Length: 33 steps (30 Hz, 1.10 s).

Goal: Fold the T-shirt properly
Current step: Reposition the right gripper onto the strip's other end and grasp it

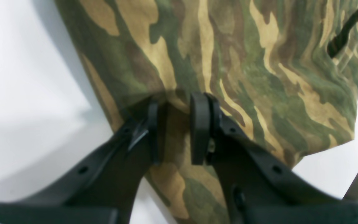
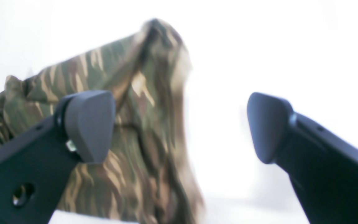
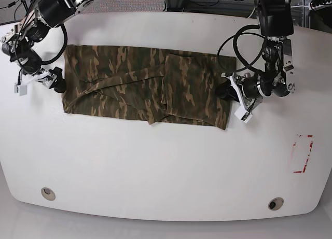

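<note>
Left pincer nips T-shirt, long axis L-R across table.

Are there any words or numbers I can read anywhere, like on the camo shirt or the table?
None can be read.
T-shirt: only camouflage patches, no words or label showing.
Table: a red rectangle mark near one edge, an outline with no letters.
The wrist views show no writing either.

The T-shirt lies spread in a long band across the upper middle of the white tabletop. The left pincer sits at its right edge; the right pincer is just beside its left edge. A red outline marks the right.
</note>
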Each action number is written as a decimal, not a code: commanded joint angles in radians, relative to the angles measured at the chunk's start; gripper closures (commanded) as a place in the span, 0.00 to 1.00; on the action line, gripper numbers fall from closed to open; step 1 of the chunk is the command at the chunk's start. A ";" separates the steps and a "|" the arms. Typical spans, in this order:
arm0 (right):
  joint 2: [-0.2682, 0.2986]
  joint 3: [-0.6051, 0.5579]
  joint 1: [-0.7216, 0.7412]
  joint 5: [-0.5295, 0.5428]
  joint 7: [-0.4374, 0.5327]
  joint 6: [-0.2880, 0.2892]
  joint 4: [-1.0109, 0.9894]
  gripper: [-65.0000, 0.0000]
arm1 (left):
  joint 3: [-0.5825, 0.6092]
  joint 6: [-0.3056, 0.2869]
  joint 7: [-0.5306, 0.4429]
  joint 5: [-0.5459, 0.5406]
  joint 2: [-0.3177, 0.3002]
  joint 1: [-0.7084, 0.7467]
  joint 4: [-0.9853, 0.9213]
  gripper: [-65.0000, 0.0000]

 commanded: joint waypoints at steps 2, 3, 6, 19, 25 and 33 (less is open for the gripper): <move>0.007 -0.004 -0.024 0.054 0.013 0.002 -0.001 0.01 | -0.001 0.015 0.059 0.073 -0.012 0.000 -0.002 0.81; 0.004 -0.005 -0.030 0.058 0.013 0.002 -0.001 0.01 | -0.001 0.015 0.059 0.073 -0.012 0.000 -0.002 0.81; -0.025 -0.040 -0.047 0.063 0.013 0.002 -0.001 0.01 | -0.001 0.015 0.059 0.073 -0.009 0.000 -0.002 0.81; -0.165 -0.195 -0.074 0.055 0.019 0.002 0.108 0.01 | -0.001 0.015 0.059 0.073 -0.007 0.002 -0.002 0.81; -0.177 -0.231 -0.048 0.054 0.040 0.002 0.107 0.01 | -0.001 0.015 0.059 0.073 -0.007 0.011 -0.002 0.81; -0.172 -0.312 -0.051 0.054 0.111 0.002 0.107 0.23 | -0.001 0.015 0.059 0.073 -0.007 0.016 -0.001 0.81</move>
